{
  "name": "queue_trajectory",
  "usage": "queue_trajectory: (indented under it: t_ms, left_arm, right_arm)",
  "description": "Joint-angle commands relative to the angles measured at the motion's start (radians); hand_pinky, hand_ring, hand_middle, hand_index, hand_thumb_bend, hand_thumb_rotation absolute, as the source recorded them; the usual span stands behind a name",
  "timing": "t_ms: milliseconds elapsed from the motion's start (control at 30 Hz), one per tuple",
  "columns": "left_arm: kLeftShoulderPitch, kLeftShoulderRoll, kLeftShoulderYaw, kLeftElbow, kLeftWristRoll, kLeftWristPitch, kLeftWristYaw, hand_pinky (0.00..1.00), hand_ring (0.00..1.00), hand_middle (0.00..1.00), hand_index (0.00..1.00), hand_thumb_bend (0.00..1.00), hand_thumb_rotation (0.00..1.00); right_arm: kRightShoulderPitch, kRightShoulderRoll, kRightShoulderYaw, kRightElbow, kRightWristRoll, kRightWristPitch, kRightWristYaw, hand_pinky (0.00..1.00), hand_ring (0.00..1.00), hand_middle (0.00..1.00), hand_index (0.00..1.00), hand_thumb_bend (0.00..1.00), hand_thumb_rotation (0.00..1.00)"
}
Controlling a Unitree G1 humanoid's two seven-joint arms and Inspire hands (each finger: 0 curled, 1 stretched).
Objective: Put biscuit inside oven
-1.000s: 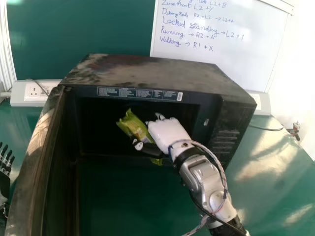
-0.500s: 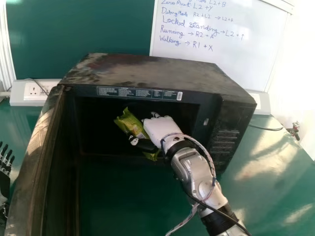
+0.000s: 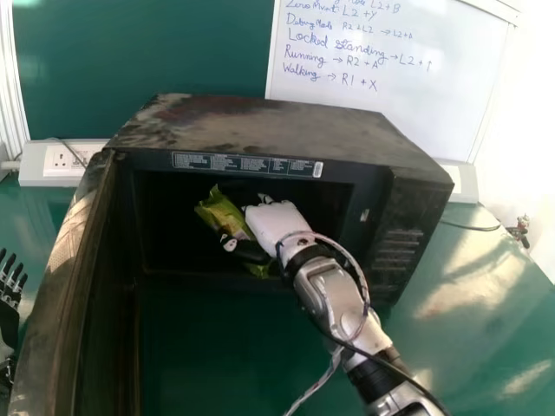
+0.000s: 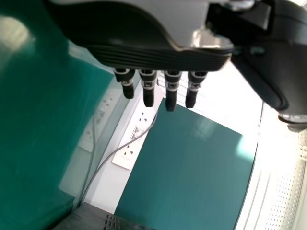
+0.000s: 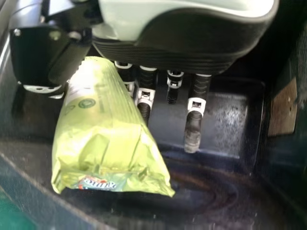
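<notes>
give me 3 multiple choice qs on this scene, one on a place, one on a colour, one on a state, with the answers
1. Where is the biscuit packet?
A. on top of the oven
B. on the table, left of the oven
C. at the oven's cavity, held in the right hand

2. What is the packet's main colour?
A. yellow-green
B. red
C. white

3. How does the oven door stand?
A. fully shut
B. swung open
C. detached, flat on the table

Answers:
1. C: the head view shows the right hand with the packet in the oven's opening, and the right wrist view shows the cavity around them.
2. A: most of its wrapper is yellow-green in both views.
3. B: the door stands out at the oven's left side in the head view, leaving the front uncovered.
</notes>
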Motion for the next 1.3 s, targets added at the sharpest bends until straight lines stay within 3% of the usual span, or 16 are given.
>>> queue_trajectory:
  t_ms: [0, 233, 467, 767, 1267]
  left_arm:
    - [0.028, -0.053, -0.013, 0.051, 0.002, -0.011, -0.001, 1.00, 0.92, 0.94, 0.97, 0.22, 0.00]
    - [0.028, -0.055, -0.012, 0.048, -0.001, -0.004, 0.005, 0.99, 0.92, 0.94, 0.97, 0.22, 0.00]
    - [0.027, -0.053, -0.010, 0.055, -0.004, -0.006, -0.004, 1.00, 0.92, 0.94, 0.97, 0.21, 0.00]
    - [0.023, -0.053, -0.011, 0.057, -0.002, -0.005, 0.001, 1.00, 0.92, 0.94, 0.97, 0.23, 0.00]
    - [0.024, -0.054, -0.012, 0.057, -0.001, -0.006, 0.002, 0.99, 0.92, 0.94, 0.96, 0.21, 0.00]
  right_arm:
    - [-0.051, 0.009, 0.008, 0.025, 0.012, -0.007, -0.033, 0.31, 0.40, 0.48, 0.52, 0.52, 0.00]
    - [-0.101, 0.020, 0.029, 0.149, 0.020, -0.027, -0.115, 0.39, 0.43, 0.50, 0.49, 0.52, 0.00]
    - [-0.158, 0.043, 0.056, 0.299, 0.036, -0.050, -0.210, 0.38, 0.42, 0.50, 0.50, 0.52, 0.00]
    - [-0.203, 0.073, 0.084, 0.455, 0.049, -0.083, -0.396, 0.28, 0.39, 0.47, 0.55, 0.51, 0.00]
    - [-0.290, 0.112, 0.155, 0.715, 0.061, -0.138, -0.607, 0.27, 0.39, 0.47, 0.55, 0.51, 0.00]
